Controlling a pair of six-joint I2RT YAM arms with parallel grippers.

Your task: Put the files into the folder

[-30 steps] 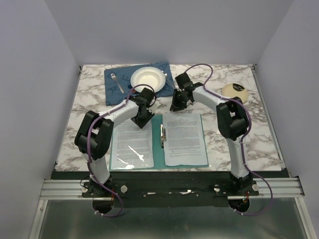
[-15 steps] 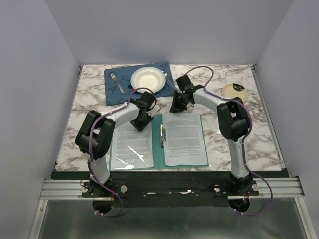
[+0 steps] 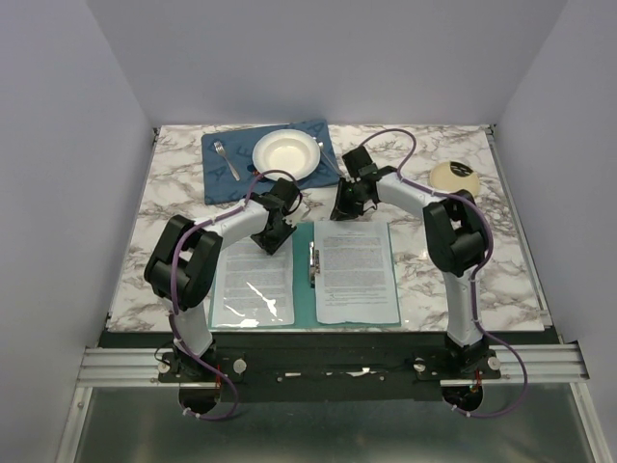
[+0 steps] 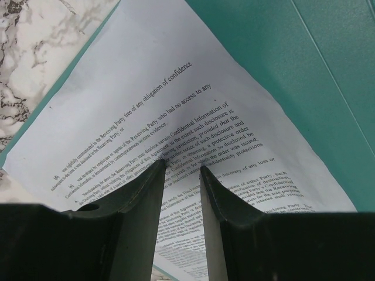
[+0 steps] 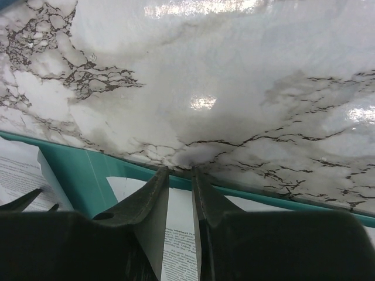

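The teal folder [image 3: 306, 289] lies open near the table's front edge, with a small metal clip [image 3: 312, 265] at its spine. The files [image 3: 357, 270] are printed white sheets. One lies on the right half and another under a shiny cover [image 3: 253, 285] on the left half. My left gripper [image 3: 271, 234] stands at the left sheet's far right corner. In the left wrist view its tips [image 4: 180, 165] rest on the printed sheet [image 4: 146, 105], a narrow gap apart, with teal folder [image 4: 304, 58] beyond. My right gripper [image 3: 344, 208] has its tips [image 5: 180, 170] at the folder's far edge [image 5: 82, 170]. It is slightly open, and paper [image 5: 179, 234] shows through the gap.
A dark blue placemat [image 3: 214, 183] at the back carries a white bowl [image 3: 285, 152] and a fork [image 3: 227, 159]. A cream round object [image 3: 454, 175] sits at the back right. Marble table [image 5: 234, 70] lies beyond the folder, and grey walls enclose the table.
Both grippers have shifted only slightly at the folder's far edge. The left sheet's far edge sits a little nearer than before. The gaps between the jaws look unchanged.
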